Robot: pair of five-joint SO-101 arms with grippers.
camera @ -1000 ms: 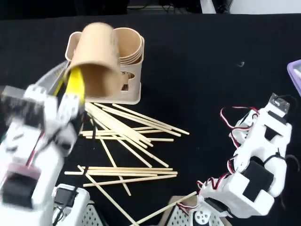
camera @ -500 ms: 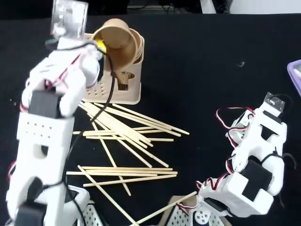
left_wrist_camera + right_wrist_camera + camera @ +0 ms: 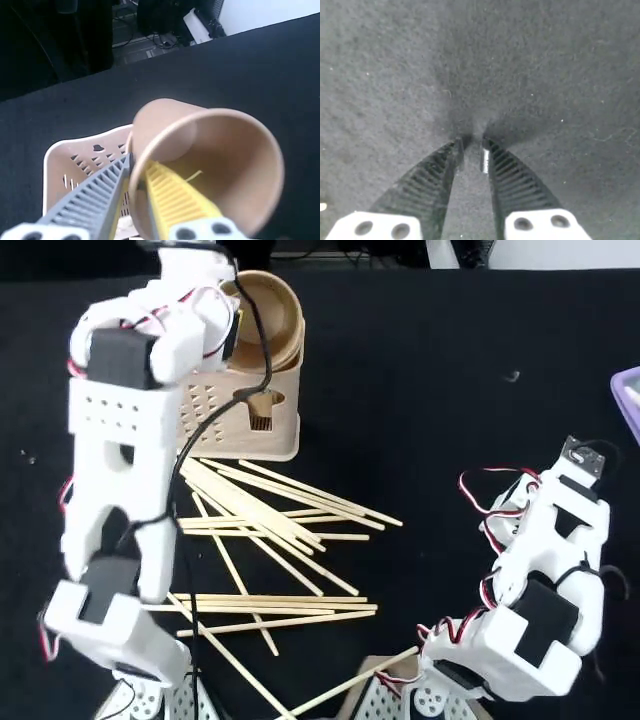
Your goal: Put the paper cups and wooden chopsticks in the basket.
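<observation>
My left gripper (image 3: 138, 165) is shut on the rim of a brown paper cup (image 3: 210, 150), yellow finger inside and grey finger outside. In the high view the left arm stretches over the cream basket (image 3: 240, 415), and the held cup (image 3: 268, 312) is tilted above the basket's right part, over cups stacked there. Several wooden chopsticks (image 3: 270, 525) lie scattered on the black cloth in front of the basket. My right gripper (image 3: 472, 145) is partly open and holds nothing, its tips close over the bare cloth at the table's right side (image 3: 585, 462).
A purple container's edge (image 3: 628, 398) shows at the far right. One chopstick (image 3: 350, 680) lies near the arm bases at the front. The basket's left compartment (image 3: 85, 162) shows perforated walls below the cup.
The left arm has swung from in front of the basket down and over it, carrying the cup and tipping its mouth upward. The right arm has barely shifted.
</observation>
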